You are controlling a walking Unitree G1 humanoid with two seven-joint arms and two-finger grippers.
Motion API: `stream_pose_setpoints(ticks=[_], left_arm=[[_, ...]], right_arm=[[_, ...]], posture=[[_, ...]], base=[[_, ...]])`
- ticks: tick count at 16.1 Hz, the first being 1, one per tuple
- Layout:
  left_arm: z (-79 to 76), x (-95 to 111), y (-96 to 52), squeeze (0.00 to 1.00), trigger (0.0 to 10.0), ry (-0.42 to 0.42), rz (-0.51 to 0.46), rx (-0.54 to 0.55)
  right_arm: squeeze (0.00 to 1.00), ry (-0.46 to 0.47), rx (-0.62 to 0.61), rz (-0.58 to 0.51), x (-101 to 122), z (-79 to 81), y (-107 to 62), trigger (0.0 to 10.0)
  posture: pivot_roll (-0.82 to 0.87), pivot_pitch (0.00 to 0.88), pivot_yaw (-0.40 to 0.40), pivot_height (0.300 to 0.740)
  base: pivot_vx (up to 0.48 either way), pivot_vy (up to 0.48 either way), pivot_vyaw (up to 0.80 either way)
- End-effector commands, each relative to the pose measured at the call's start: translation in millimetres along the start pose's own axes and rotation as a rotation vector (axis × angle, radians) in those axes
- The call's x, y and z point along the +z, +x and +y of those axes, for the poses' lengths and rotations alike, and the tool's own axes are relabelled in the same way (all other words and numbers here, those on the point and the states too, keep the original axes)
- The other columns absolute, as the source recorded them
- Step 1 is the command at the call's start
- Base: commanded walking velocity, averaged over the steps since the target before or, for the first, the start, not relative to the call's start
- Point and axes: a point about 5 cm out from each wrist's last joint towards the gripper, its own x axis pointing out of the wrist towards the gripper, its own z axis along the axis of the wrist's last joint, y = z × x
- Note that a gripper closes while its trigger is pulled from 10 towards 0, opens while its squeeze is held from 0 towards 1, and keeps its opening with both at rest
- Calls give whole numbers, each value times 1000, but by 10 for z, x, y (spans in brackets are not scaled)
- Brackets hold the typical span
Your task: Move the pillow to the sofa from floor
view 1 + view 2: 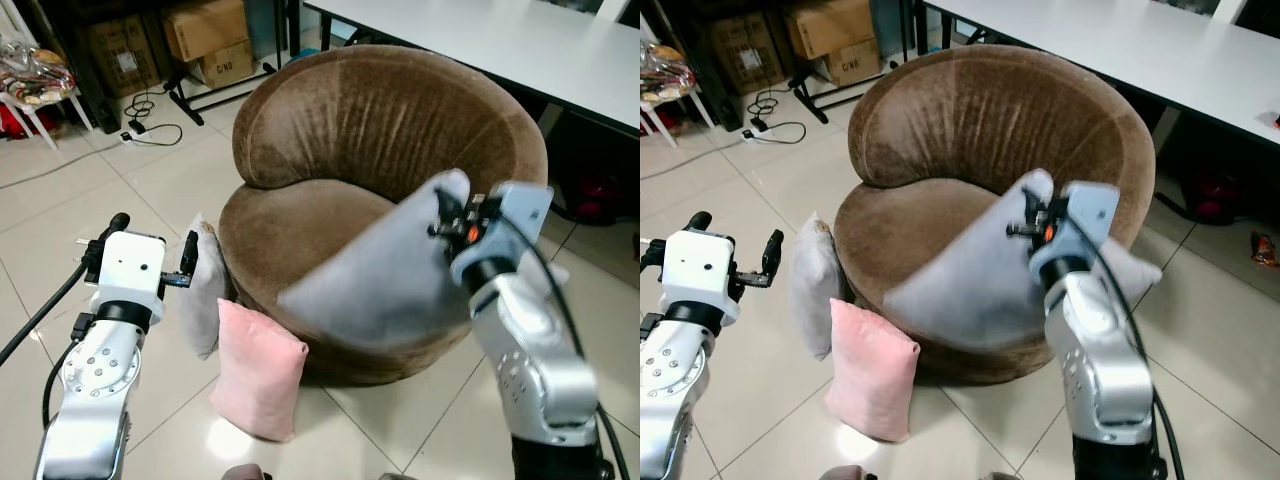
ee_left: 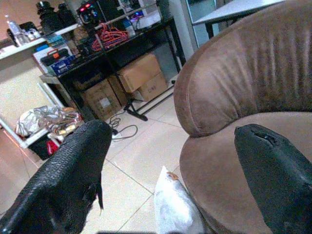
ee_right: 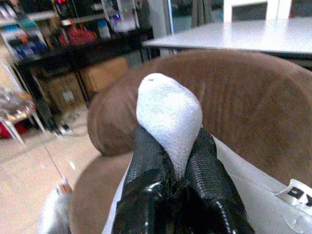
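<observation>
A grey pillow [image 1: 385,270] hangs over the front right of the brown round sofa [image 1: 390,130], its lower edge hanging free in front of the seat rim. My right gripper [image 1: 447,215] is shut on the pillow's top corner [image 3: 168,109], which bulges out between the black fingers [image 3: 146,161]. My left gripper [image 1: 150,250] is open and empty, raised left of the sofa above the floor; its fingers [image 2: 73,170] frame the floor and the sofa's left edge. A pink pillow [image 1: 258,370] stands on the floor against the sofa's front, and a grey-white pillow [image 1: 203,290] leans beside it.
A white table [image 1: 500,40] stands behind the sofa at the right. Cardboard boxes [image 1: 210,40] and cables [image 1: 150,115] lie at the back left under a black rack. A cluttered small stand [image 1: 35,80] is at the far left. The floor is glossy tile [image 1: 100,190].
</observation>
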Motion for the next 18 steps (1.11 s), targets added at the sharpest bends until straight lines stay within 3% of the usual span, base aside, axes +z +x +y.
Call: stream_pose_setpoints(ticks=[1,3,4,11,13,18], left_arm=[[-14,-48,-10,624,10000,-3,12,9],[-50,-142,-40,624,10000,24,28,3],[-62,-139,-39,624,10000,32,26,-5],[-97,-130,-35,624,10000,38,7,-8],[-78,-114,-43,514,10000,-9,1,18],[-64,-118,-63,541,10000,-35,-4,-8]], right_arm=[[0,-33,-6,-30,-4,12,-18,10000],[0,-88,39,44,-276,3,-119,10000],[0,-84,50,55,-296,8,-126,10000],[0,-89,68,26,-288,27,-100,10000],[0,-70,67,21,-288,27,-95,10000],[0,-58,43,8,-289,-8,-75,10000]], posture=[[-62,0,3,740],[-65,0,8,740],[-64,0,11,740],[-60,0,2,740],[-57,0,-3,740],[-51,0,-11,740]], base=[[0,0,0],[0,-142,0],[0,-289,0],[0,-289,0],[0,0,0],[0,0,0]])
